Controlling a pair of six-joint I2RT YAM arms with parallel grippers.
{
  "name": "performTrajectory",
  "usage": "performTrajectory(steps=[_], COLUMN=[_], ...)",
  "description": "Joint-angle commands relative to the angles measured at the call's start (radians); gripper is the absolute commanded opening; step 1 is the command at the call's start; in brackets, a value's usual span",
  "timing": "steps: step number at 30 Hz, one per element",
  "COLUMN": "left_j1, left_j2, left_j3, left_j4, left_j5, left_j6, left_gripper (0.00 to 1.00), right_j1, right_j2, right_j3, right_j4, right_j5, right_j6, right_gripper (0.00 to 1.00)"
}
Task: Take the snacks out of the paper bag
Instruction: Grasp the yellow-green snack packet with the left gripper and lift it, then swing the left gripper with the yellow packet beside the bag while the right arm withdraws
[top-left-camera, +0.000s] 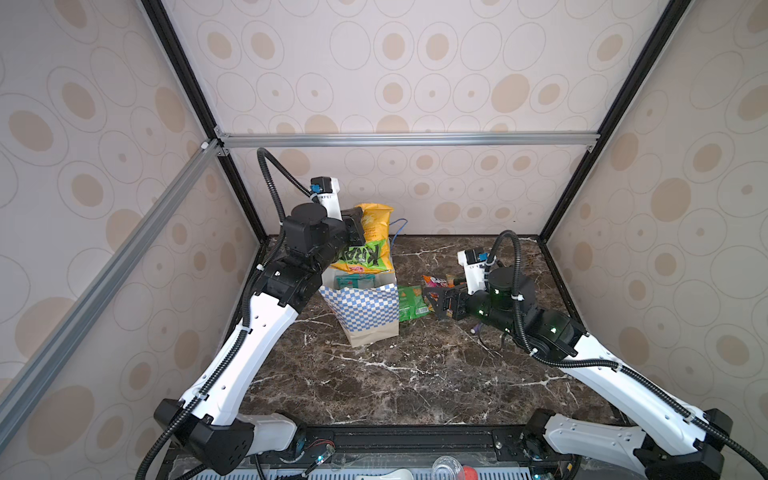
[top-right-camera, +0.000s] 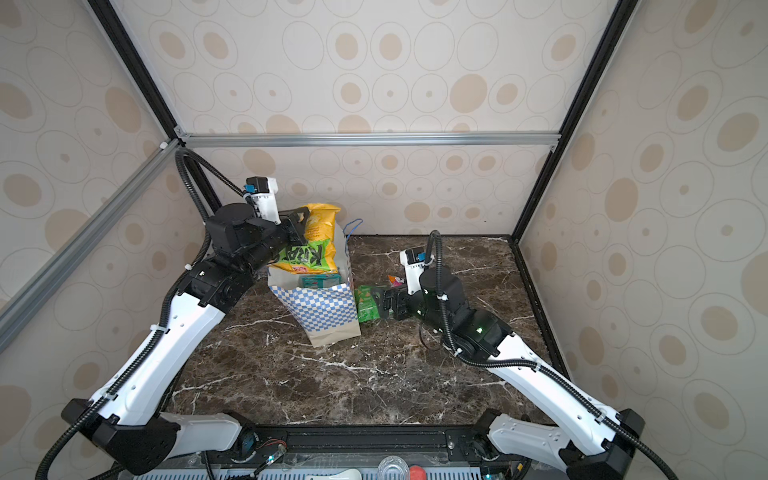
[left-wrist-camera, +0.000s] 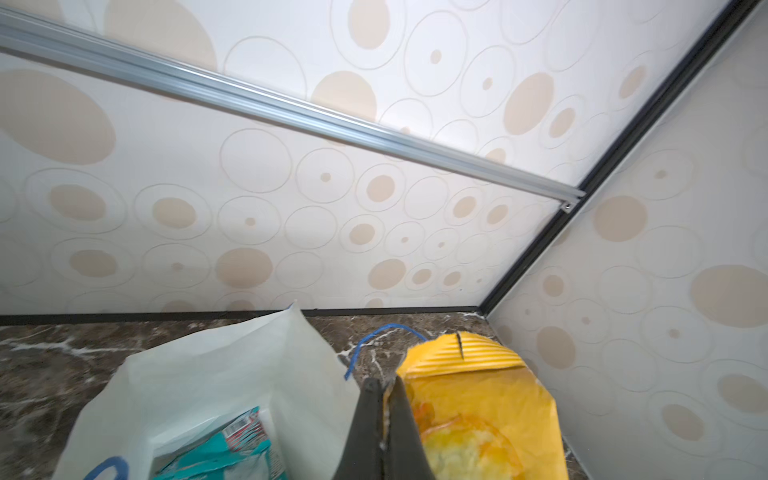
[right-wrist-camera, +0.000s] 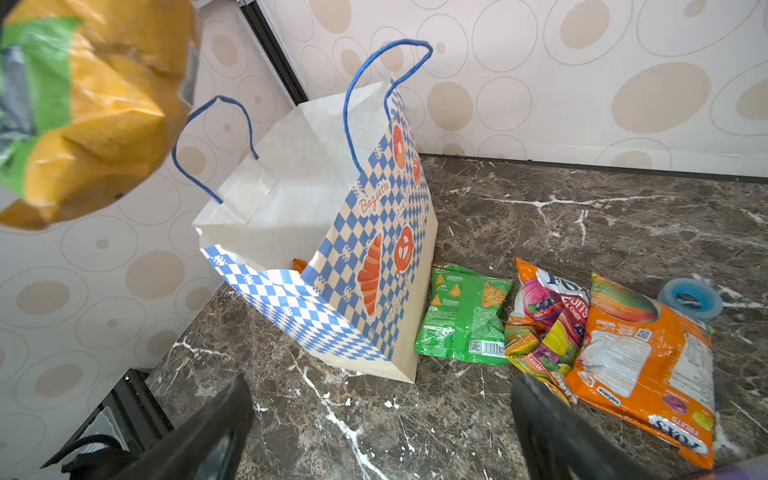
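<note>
Top views: left fingers (top-left-camera: 358, 231) are pressed together on the side edge of the yellow packet (top-left-camera: 376, 226). It hangs above the open mouth of the paper bag (top-left-camera: 368, 309), long axis roughly upright, lower end over the rim. A teal packet (top-left-camera: 352, 282) lies inside. Right fingers (top-left-camera: 434, 302) are spread and empty, well above the counter beside the bag's right flank. Bare counter (top-left-camera: 374, 386) lies in front of the bag. Left wrist: the fingers pinch the yellow packet's edge, with a blue cord handle (left-wrist-camera: 374, 338) just beyond it. Right wrist: green packet (right-wrist-camera: 465, 316) touches the bag's side; pink packet (right-wrist-camera: 548, 316) and orange packet (right-wrist-camera: 640, 353) overlap beside it, a blue tape roll (right-wrist-camera: 690, 297) beyond. Judgement: the left arm has the move. The packet must travel sideways off the mouth, clear of the handles. The front counter offers the most room.
</note>
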Motion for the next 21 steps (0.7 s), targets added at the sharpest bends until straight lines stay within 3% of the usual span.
performTrajectory(steps=[1, 7, 12, 21], left_j1=[-0.035, -0.209, -0.324, -0.53], left_j2=[-0.012, -0.012, 0.034, 0.232], left_j3=[-0.012, -0.075, -0.107, -0.078], left_j4=[0.129, 0.215, 0.238, 0.252], left_j5=[0.102, -0.002, -0.134, -0.335], left_j6=[-0.07, -0.042, -0.001, 0.057], left_gripper=[0.0, 0.0, 0.0, 0.0], right_j1=[0.005, 0.005, 0.005, 0.003], right_j2=[-0.026, -0.073, -0.162, -0.458], right_j3=[-0.028, -0.06, -0.099, -0.227], right_j4=[0.033, 0.03, -0.041, -0.164], right_j5=[0.055, 0.169, 0.361, 0.628], right_j6=[0.012, 0.015, -0.005, -0.054], right_gripper=[1.0, 1.0, 1.0, 1.0])
